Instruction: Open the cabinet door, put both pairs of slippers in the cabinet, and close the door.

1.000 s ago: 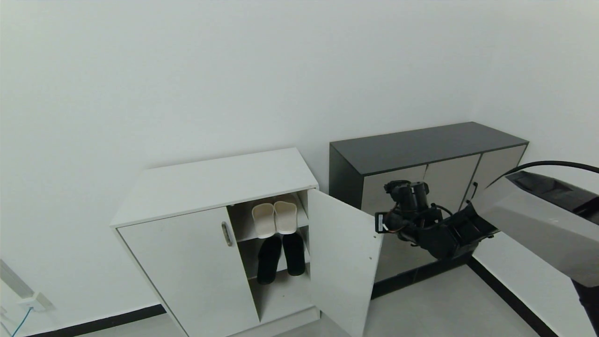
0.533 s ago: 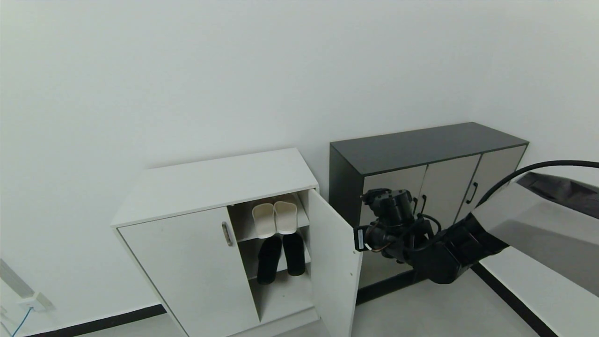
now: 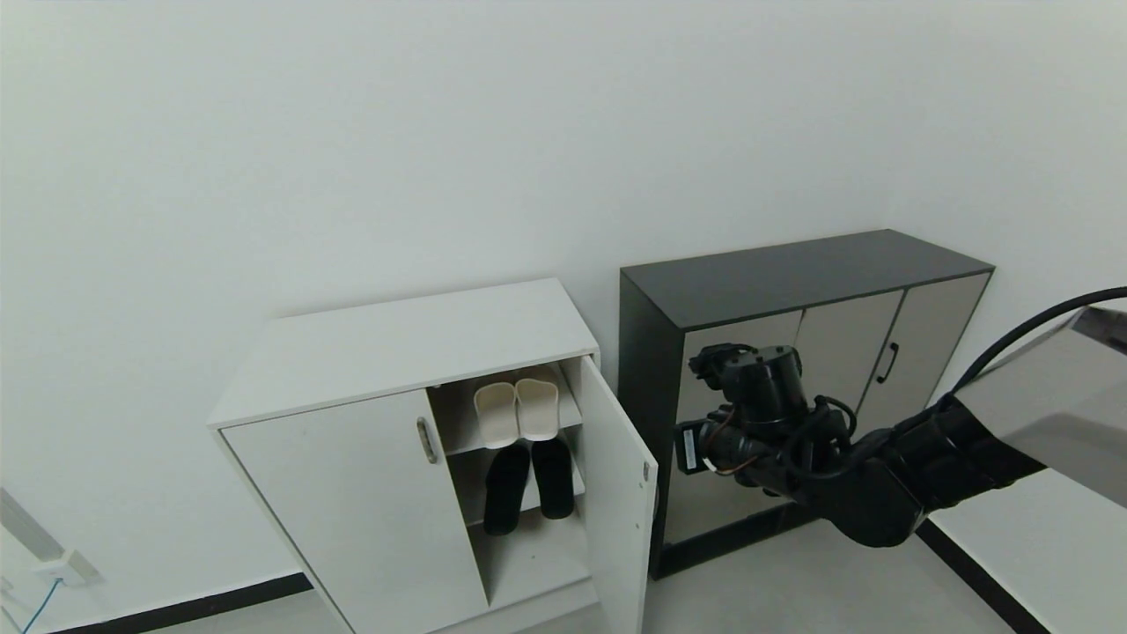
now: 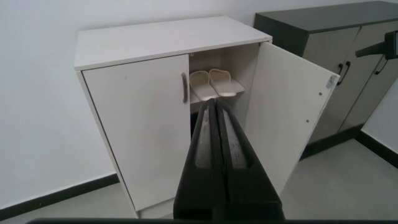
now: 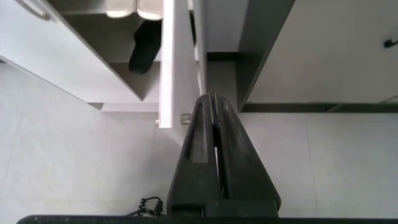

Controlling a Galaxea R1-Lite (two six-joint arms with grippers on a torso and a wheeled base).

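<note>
The white cabinet (image 3: 396, 348) has its left door shut and its right door (image 3: 616, 493) standing roughly edge-on, about half open. Cream slippers (image 3: 517, 409) lie on the upper shelf, black slippers (image 3: 528, 484) on the shelf below. My right gripper (image 3: 685, 449) is on the door's outer side, close to its free edge. In the right wrist view that gripper (image 5: 214, 96) is shut and empty, its tip beside the door edge (image 5: 171, 68) and small knob (image 5: 185, 118). My left gripper (image 4: 215, 102) is shut and empty, held in front of the cabinet, facing the cream slippers (image 4: 216, 83).
A dark cabinet (image 3: 792, 273) with grey doors stands against the wall right of the white one, close behind my right arm. Bare grey floor (image 3: 792, 590) lies before both. A wall socket with a blue cable (image 3: 53, 572) sits low at the left.
My right gripper has moved left against the outer face of the right door, and the door has swung from wide open to about half open. The slippers have not moved.
</note>
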